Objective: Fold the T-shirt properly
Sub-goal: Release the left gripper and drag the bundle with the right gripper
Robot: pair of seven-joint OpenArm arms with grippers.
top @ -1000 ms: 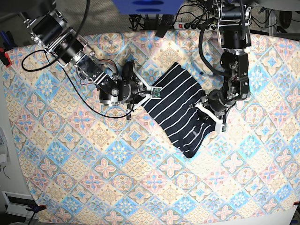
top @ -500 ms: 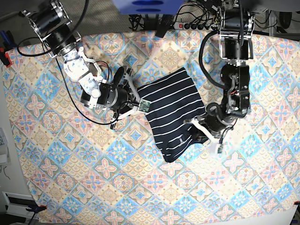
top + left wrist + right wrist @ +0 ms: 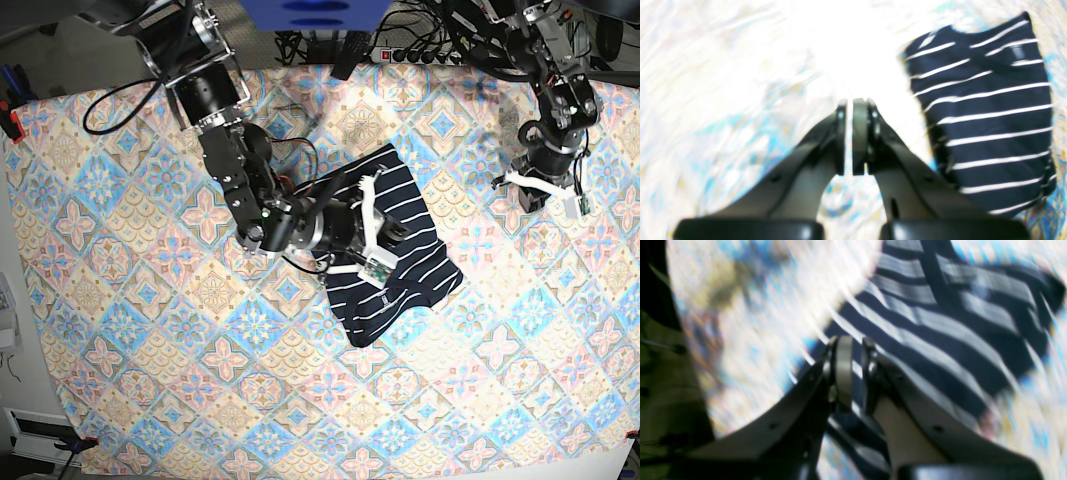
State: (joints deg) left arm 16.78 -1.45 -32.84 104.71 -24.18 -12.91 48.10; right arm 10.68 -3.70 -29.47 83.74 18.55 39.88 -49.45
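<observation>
The T-shirt (image 3: 395, 255) is seen folded; the right claw (image 3: 853, 373), nearly closed and empty, is positioned above it; the left claw (image 3: 851, 136), pressed together, is well apart.

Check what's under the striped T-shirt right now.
The T-shirt lies folded on the floral patterned cloth, which shows all around it. Whatever the fabric covers, including its own folded layers, can't be seen. The right gripper hovers over its middle.

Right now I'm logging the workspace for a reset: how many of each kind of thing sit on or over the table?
T-shirts: 1, the shirt, folded
Patterned cloths: 1, the cloth covering the table
Grippers: 2, the left gripper and the right gripper
Total: 4
</observation>
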